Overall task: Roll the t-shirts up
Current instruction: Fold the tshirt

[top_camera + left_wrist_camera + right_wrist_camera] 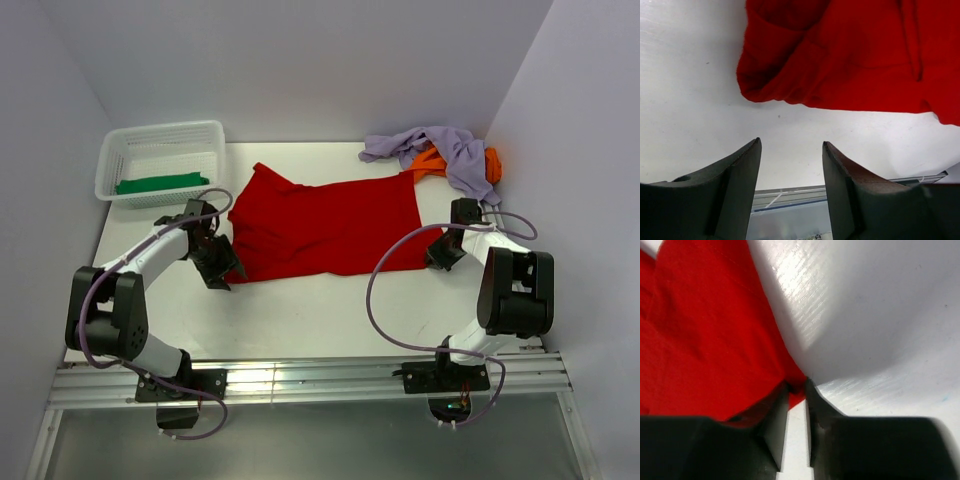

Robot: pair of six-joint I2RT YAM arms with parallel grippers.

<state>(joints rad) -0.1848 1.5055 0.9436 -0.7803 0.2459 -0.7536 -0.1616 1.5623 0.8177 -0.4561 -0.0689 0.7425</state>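
Now pinches corner of bright red cloth t-shirt in right claw, holds left claw open, empty, above white surface.

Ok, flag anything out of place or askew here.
The lavender shirt and orange shirt lie crumpled in a heap at the far right corner. The red shirt lies slightly askew, its left end bunched.

Bright, even overhead light with soft shadows; glare streaks the tabletop in the right wrist view, where the right pincer is blurred.
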